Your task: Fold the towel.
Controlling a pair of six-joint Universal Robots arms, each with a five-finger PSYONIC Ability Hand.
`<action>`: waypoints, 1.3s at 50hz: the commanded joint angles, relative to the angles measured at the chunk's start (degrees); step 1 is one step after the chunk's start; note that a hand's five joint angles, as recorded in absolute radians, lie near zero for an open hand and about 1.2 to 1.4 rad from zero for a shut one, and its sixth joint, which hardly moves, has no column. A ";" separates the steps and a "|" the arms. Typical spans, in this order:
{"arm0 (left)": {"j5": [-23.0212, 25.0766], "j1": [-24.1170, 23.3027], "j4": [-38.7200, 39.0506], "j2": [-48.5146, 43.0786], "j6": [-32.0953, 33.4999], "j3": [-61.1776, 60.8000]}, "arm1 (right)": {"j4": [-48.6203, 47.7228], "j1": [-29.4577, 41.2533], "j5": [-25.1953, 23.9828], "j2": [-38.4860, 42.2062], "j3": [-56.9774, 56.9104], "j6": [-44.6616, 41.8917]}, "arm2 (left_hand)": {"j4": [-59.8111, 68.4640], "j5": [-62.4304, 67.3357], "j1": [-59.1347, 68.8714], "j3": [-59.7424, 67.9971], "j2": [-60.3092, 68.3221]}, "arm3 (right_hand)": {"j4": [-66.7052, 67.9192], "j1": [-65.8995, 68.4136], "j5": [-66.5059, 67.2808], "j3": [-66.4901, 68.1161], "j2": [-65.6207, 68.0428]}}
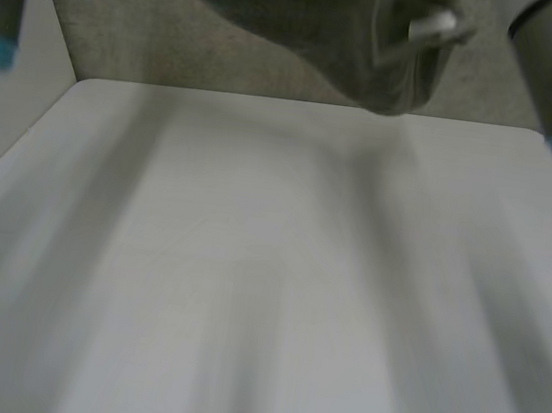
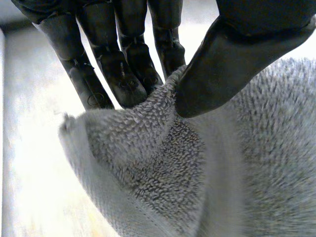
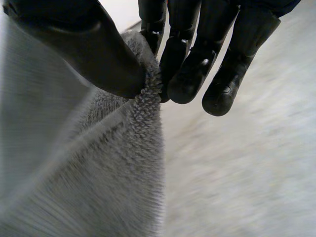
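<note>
Grey terry towel [image 1: 328,32] hangs above the white tabletop [image 1: 266,286], left hand [image 2: 237,54] and right hand [image 3: 89,49] each pinching its edge between thumb and fingers, likely to spread it flat for folding.

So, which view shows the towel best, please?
The left wrist view: the towel, pinched by the left hand, shows its loops and hem. The right wrist view shows an edge pinched by the right hand; the head view, a hanging fold.

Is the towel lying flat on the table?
No, the towel hangs bunched up in the air above the table.
</note>
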 commanded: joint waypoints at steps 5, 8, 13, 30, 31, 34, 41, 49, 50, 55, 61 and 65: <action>4.87 4.03 5.77 1.69 0.30 -38.30 | 2.69 -0.10 -10.53 -3.17 32.57 -9.61 | 1.80 5.87 6.57 2.72 2.86 | 3.59 3.59 3.19 3.94 5.32; 6.02 4.56 6.83 1.51 0.39 -41.94 | 2.87 -0.28 -10.27 -2.73 40.00 -16.87 | 1.80 5.87 6.57 2.72 2.86 | 3.59 3.59 3.19 3.94 5.32; 7.78 5.88 9.82 1.16 0.39 -50.03 | 2.08 -1.68 -9.57 -1.50 48.80 -23.41 | 1.80 5.87 6.57 2.72 2.86 | 3.59 3.59 3.19 3.94 5.32; 7.60 12.29 11.05 1.51 0.12 -52.40 | -7.40 -1.69 0.01 4.83 51.47 -5.68 | 1.80 5.87 6.57 2.72 2.86 | 3.59 3.59 3.19 3.94 5.32; 7.60 12.47 11.05 1.51 -0.05 -52.40 | -7.41 -1.68 0.02 4.83 51.47 -5.66 | 1.80 5.87 6.57 2.72 2.86 | 3.59 3.59 3.19 3.94 5.32; 7.60 12.56 11.05 1.60 -0.05 -52.49 | -9.96 -1.33 1.51 4.83 51.55 -0.82 | 1.80 5.87 6.57 2.72 2.86 | -16.03 -16.03 -16.43 -15.68 -14.30; 7.34 13.35 10.97 1.77 -0.49 -52.67 | -11.28 0.51 6.16 5.09 50.33 5.41 | 1.80 5.87 6.57 2.72 2.86 | -25.11 -25.11 -25.51 -24.76 -23.38; 7.25 14.32 10.88 2.65 -0.58 -52.93 | -11.28 0.60 9.24 8.87 47.78 8.48 | 1.80 5.87 6.57 2.72 2.86 | -30.47 -30.47 -30.87 -30.12 -28.74; 7.25 14.32 10.88 2.65 -0.58 -52.93 | -11.02 0.60 9.33 8.96 47.60 9.80 | 1.80 5.87 6.57 2.72 2.86 | -33.16 -33.16 -33.56 -32.82 -31.43; 7.52 14.50 11.05 3.00 -0.58 -53.63 | -10.49 0.60 9.42 8.61 47.51 13.58 | 1.80 5.87 6.57 2.72 2.86 | -38.39 -38.39 -38.79 -38.04 -36.66; 7.43 14.41 11.23 3.18 -0.58 -53.90 | -9.79 0.60 9.33 8.88 47.33 16.93 | 1.80 5.87 6.57 2.72 2.86 | -38.57 -38.57 -38.97 -38.23 -36.84; 7.34 14.49 11.67 3.18 -0.67 -53.81 | -9.70 1.13 8.98 10.62 46.98 18.33 | 1.80 5.87 6.57 2.72 2.86 | -38.41 -38.41 -38.80 -38.06 -36.67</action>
